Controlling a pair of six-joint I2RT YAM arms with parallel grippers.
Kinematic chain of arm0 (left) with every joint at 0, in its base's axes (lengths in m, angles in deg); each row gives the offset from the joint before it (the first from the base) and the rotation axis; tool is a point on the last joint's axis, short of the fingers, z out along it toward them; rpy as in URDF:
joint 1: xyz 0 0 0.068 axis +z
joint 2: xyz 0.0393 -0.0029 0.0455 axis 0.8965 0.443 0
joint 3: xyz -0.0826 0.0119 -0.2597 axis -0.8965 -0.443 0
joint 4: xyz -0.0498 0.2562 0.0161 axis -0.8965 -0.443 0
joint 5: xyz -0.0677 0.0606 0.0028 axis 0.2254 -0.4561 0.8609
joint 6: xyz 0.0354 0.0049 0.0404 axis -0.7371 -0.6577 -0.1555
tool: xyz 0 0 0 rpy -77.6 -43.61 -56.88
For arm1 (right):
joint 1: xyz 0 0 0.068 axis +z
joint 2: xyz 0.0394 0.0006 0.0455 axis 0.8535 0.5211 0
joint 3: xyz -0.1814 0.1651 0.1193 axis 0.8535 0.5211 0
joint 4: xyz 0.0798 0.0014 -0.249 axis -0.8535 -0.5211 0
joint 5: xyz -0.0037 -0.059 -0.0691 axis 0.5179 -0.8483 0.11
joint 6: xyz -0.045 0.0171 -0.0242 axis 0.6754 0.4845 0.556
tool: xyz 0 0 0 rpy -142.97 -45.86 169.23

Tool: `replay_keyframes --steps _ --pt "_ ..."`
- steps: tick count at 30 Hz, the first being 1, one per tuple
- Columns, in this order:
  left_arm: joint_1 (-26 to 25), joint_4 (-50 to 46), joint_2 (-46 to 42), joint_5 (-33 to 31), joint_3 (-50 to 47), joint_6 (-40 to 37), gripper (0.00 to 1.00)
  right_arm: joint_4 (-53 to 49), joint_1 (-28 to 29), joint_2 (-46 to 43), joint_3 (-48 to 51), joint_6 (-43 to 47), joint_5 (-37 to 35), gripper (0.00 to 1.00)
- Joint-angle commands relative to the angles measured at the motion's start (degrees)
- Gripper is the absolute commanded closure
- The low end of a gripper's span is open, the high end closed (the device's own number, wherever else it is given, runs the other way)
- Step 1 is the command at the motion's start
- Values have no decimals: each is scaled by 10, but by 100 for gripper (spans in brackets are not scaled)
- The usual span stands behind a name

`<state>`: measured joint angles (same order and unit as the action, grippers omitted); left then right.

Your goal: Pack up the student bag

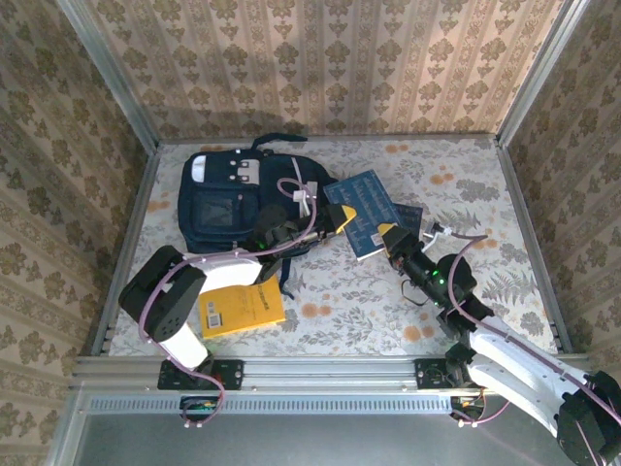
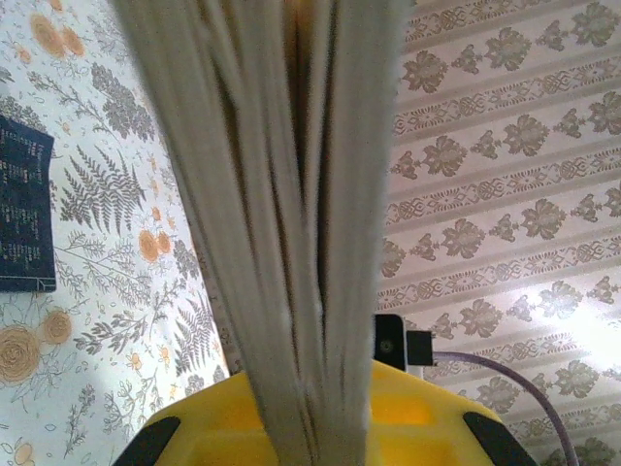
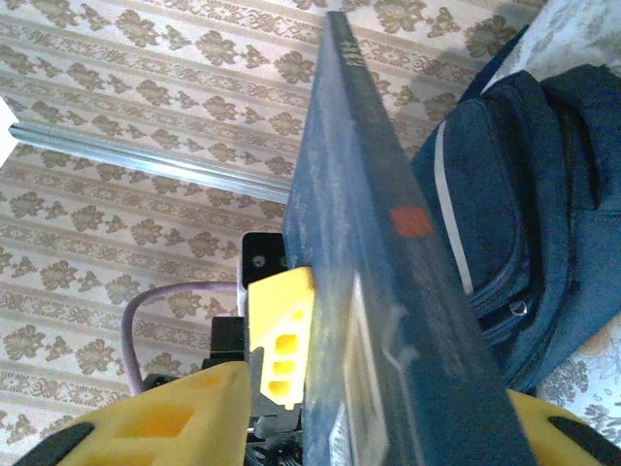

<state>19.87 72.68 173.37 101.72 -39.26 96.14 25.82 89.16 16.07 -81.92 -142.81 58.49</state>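
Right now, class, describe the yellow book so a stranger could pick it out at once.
Find the navy bag at back left. Come straight toward the near edge: the yellow book lies flat there, by the left arm. The other books are blue, right of the bag.

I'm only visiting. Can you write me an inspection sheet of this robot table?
Surface: floral cloth, lying flat.
Job's things: navy student bag lying back left; blue book held up beside it.
Clutter: yellow book by the left arm; darker book lying flat.
Hands: left hand shut on the blue book's pages; right hand at its opposite edge, grip unclear.
Cables: purple cable looping at each wrist.
Surroundings: patterned walls, metal frame.
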Motion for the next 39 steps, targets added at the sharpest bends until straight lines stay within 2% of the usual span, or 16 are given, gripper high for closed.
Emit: replay_keyframes --steps 1,8,11,13,14,17,20,22,23,26,29,33,39 --pt "2 20 -16 -18 2 -10 100 25 9 10 5 -9 -13 61" --pt "-6 18 -2 -13 13 -7 100 58 16 50 -2 -8 -14 71" --pt "-7 18 0 -11 11 -5 100 50 16 52 -9 2 -20 78" --pt "-7 16 1 -7 12 -5 100 38 15 46 -11 7 -29 88" --pt "-5 12 1 -6 11 -6 97 30 14 40 -10 8 -34 92" --pt "6 -28 -13 0 1 -24 64 -25 6 0 -6 14 -49 100" --pt "32 -137 -46 1 -14 -67 46 -184 -2 -73 -22 41 -77 100" --pt "52 -255 -80 0 1 -134 40 -270 -8 -111 -31 65 -95 100" --pt "60 -358 -99 -9 27 -191 38 -304 -15 -123 -34 75 -96 100" --pt "67 -666 -116 -100 154 -370 33 -338 -40 -133 -32 95 -66 100" --pt "83 -813 -87 -161 257 -448 32 -343 -54 -128 -31 112 -40 100" --pt "112 -900 -16 -187 359 -503 32 -323 -62 -113 -30 133 -13 100" --pt "154 -950 81 -177 445 -524 32 -332 -74 -103 -40 171 14 100"
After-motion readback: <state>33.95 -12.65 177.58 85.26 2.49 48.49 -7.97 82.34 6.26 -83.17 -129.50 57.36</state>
